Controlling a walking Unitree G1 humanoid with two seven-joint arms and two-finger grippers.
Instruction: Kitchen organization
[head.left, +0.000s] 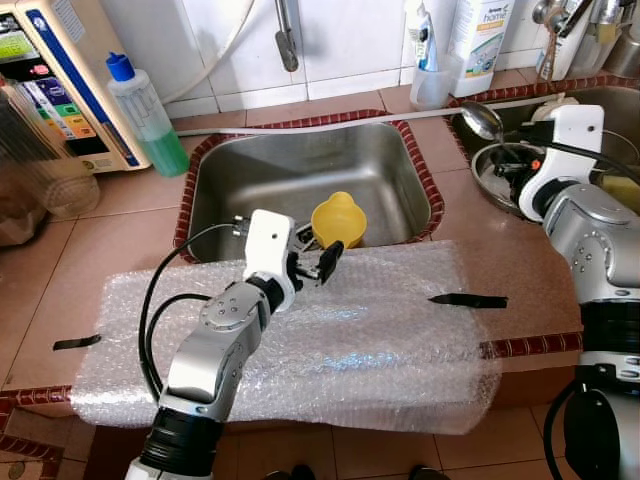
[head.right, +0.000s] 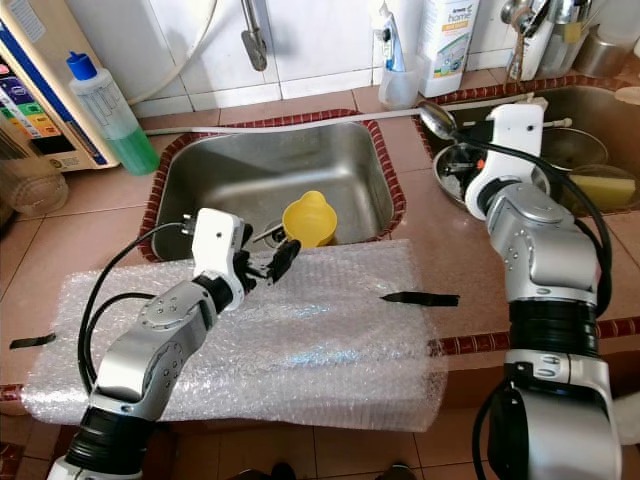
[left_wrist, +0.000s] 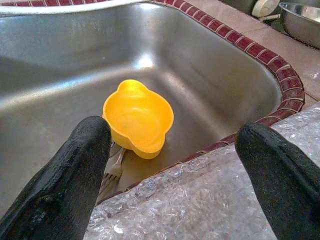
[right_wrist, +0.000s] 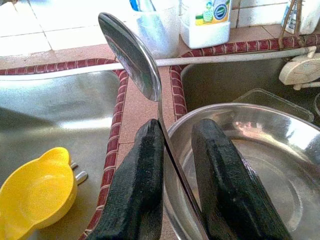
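Two sinks, one yellow cup (head.left: 338, 219), two pieces of cutlery, one ladle (right_wrist: 131, 57), two steel bowls.

Left claw (head.left: 322, 262), centre of frame, is open w/ fingers spread wide, empty, over the far edge of the bubble wrap (head.left: 330, 350) at the left sink (head.left: 260, 175) rim. Cup sits upright in that sink near its front wall, cutlery touching it on the sink floor. Rest of sink floor is bare.

Right claw (right_wrist: 177, 170), upper right of frame, is clamped on the ladle handle over a steel bowl (right_wrist: 280, 165) by the right sink; ladle head points up toward the back wall. Second bowl (head.right: 575, 148) lies in the right sink.

Green bottle (head.left: 148, 115) upper left, white jug (head.left: 478, 40) & clear cup (head.left: 432, 80) top centre on the tabletop. Two black tape strips (head.left: 468, 299) pin the wrap.
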